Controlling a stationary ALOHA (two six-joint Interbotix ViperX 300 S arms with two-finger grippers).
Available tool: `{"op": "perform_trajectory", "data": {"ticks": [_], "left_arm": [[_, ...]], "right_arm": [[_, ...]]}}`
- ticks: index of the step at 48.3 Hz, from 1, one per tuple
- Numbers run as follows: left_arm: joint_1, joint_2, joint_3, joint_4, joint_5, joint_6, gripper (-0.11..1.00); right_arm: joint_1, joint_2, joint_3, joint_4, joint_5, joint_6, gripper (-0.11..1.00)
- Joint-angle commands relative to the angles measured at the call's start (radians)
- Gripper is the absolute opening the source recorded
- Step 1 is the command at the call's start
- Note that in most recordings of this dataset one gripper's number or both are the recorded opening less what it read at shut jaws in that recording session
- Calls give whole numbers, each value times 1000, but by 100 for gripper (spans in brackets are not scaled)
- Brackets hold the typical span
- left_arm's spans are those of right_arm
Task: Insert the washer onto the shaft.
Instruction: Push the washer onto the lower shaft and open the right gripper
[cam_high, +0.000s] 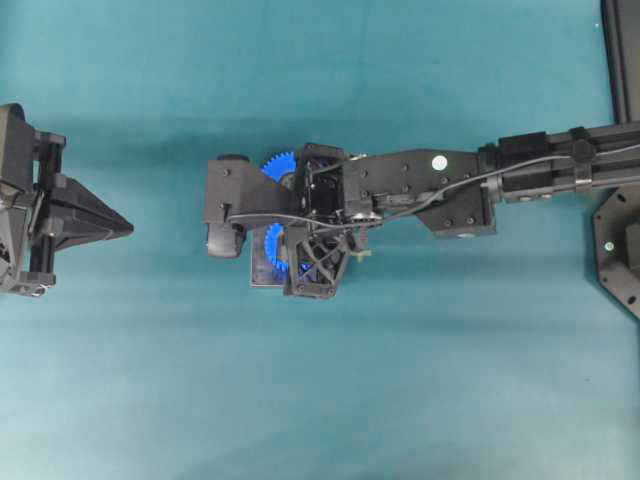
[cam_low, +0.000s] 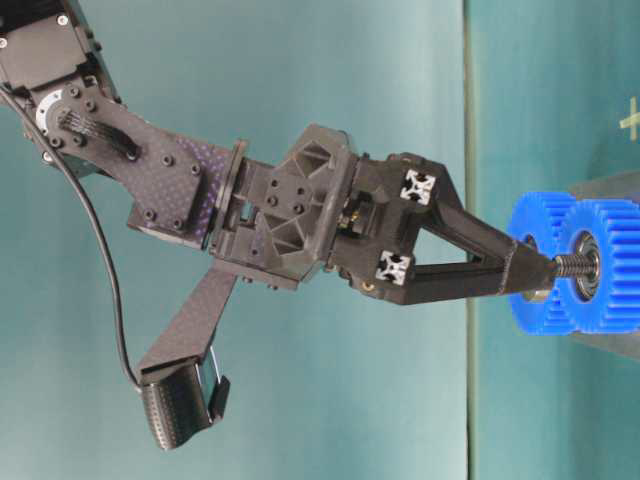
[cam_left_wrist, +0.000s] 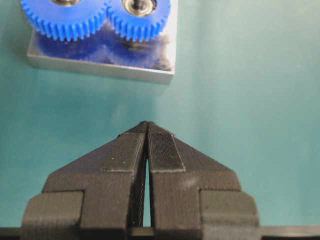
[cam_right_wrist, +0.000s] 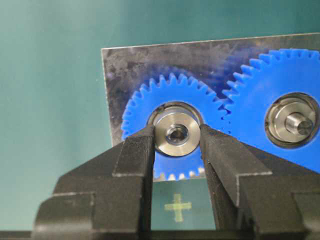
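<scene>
A silver washer (cam_right_wrist: 176, 134) is pinched at its rim between the fingers of my right gripper (cam_right_wrist: 176, 142), which is shut on it. It hangs over the hub of a blue gear (cam_right_wrist: 145, 107), and its hole lines up with the shaft below. In the table-level view the right gripper (cam_low: 535, 272) points down at the threaded shaft (cam_low: 568, 265), with the washer at the shaft's tip. A second blue gear (cam_right_wrist: 260, 90) carries a plain shaft (cam_right_wrist: 299, 123). My left gripper (cam_high: 125, 228) is shut and empty, well to the left of the gears (cam_high: 280, 165).
Both gears sit on a grey metal plate (cam_right_wrist: 130, 65) on the teal table (cam_high: 320, 400). The right arm (cam_high: 420, 185) reaches across from the right and covers most of the plate (cam_high: 262, 278). A yellow cross (cam_right_wrist: 178, 207) is marked on the table.
</scene>
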Motion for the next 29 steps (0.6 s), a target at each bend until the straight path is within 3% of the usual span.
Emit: {"op": "perform_trajectory", "data": {"ticks": [1, 29], "left_arm": [[2, 2, -12, 3, -8, -2, 0], [2, 2, -12, 2, -8, -2, 0]], "right_arm": [[-2, -12, -17, 0, -2, -9, 30], [2, -8, -21, 0, 29, -9, 30]]}}
